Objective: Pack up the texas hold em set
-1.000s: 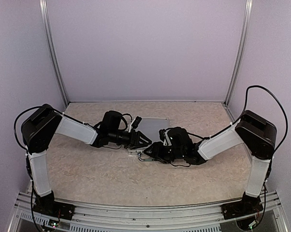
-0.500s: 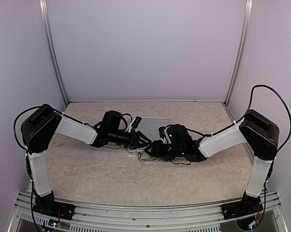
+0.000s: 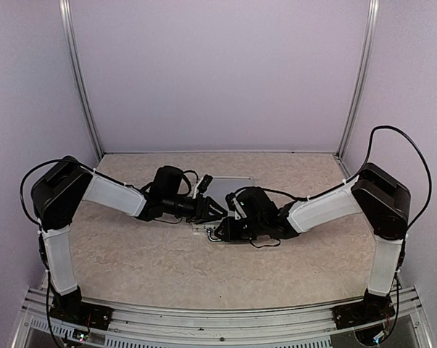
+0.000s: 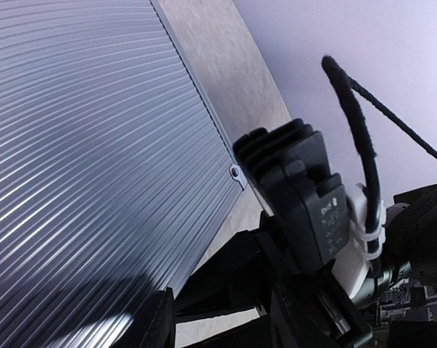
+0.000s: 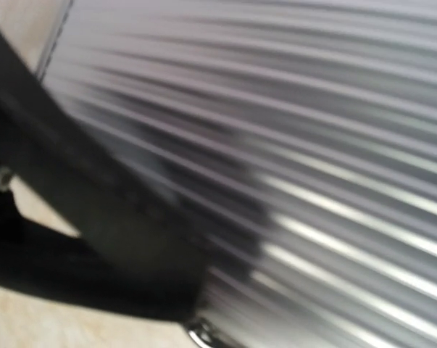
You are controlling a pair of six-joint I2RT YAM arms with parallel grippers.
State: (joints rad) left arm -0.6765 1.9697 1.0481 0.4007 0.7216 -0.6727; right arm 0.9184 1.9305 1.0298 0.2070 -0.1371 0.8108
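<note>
Case (image 3: 231,184): ribbed silver, lying flat on the table (image 3: 146,254), lid down, directly ahead of both sets of fingertips.
Contents: shut inside, out of sight.
Left gripper (image 3: 217,210): fingers spread in a V, tips at the case's near edge, ribbed lid filling the space ahead and to the left of them.
Right gripper (image 3: 224,229): low at the same near edge, just beside the left gripper's tips; open or closed, cannot tell.
Small metal fitting (image 4: 236,172): on the case rim, just ahead of the left fingers.
Hard to make out: right wrist view smeared by blur, only ribs and a dark bar (image 5: 95,217) across the lower left.
Cut off: most of the case under the two wrists in the top view.
</note>
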